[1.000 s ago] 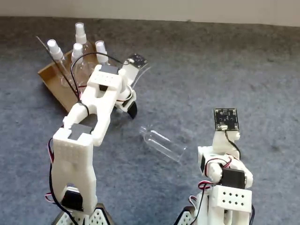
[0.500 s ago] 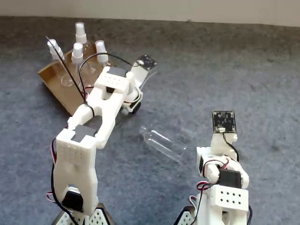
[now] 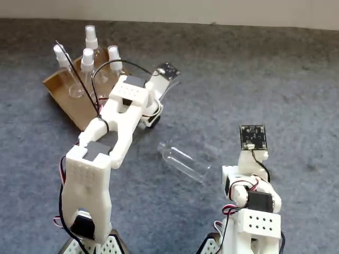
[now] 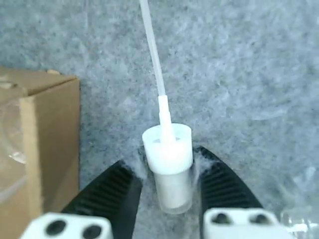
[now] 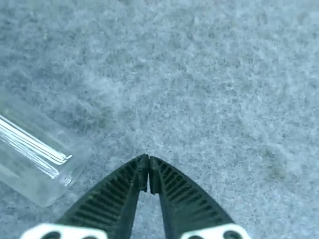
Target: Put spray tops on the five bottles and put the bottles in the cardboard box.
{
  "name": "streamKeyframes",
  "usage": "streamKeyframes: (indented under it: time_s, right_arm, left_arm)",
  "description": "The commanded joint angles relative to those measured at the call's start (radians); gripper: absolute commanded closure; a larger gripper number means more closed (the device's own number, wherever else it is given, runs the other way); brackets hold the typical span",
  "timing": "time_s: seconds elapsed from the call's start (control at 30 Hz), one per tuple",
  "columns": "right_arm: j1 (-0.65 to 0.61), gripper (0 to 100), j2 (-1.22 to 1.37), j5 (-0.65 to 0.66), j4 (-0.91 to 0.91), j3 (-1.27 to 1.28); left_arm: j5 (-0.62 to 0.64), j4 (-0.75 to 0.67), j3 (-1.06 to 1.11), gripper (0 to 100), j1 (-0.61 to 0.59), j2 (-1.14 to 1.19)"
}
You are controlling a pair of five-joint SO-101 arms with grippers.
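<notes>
Left gripper (image 4: 167, 172) is clamped on a spray top (image 4: 167, 144), just beside the cardboard box (image 4: 47, 124). Four capped bottles (image 3: 87, 63) stand in that box. Fifth bottle (image 3: 185, 161) lies uncapped on the carpet (image 3: 254, 79) near the right gripper (image 5: 149, 174), whose jaws are together. Judged outstanding: cap and box that bottle.
</notes>
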Motion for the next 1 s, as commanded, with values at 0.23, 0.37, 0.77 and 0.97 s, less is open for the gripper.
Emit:
streamKeyframes:
  time_s: [0.23, 0.37, 0.77, 0.97]
  right_arm:
    - [0.008, 99.5, -0.01, 0.005, -0.022, -0.005]
    - [0.008, 99.5, -0.01, 0.005, -0.022, -0.005]
    - [0.01, 99.5, -0.01, 0.005, -0.022, -0.005]
    - [0.012, 99.5, -0.01, 0.006, -0.022, -0.008]
  left_arm:
    - [0.051, -0.046, -0.124, 96, 0.15, -0.054]
    - [0.169, -0.046, -0.136, 95, 0.196, -0.114]
    - [0.176, -0.017, -0.131, 95, 0.355, -0.179]
    - [0.176, -0.012, -0.13, 78, 0.349, -0.168]
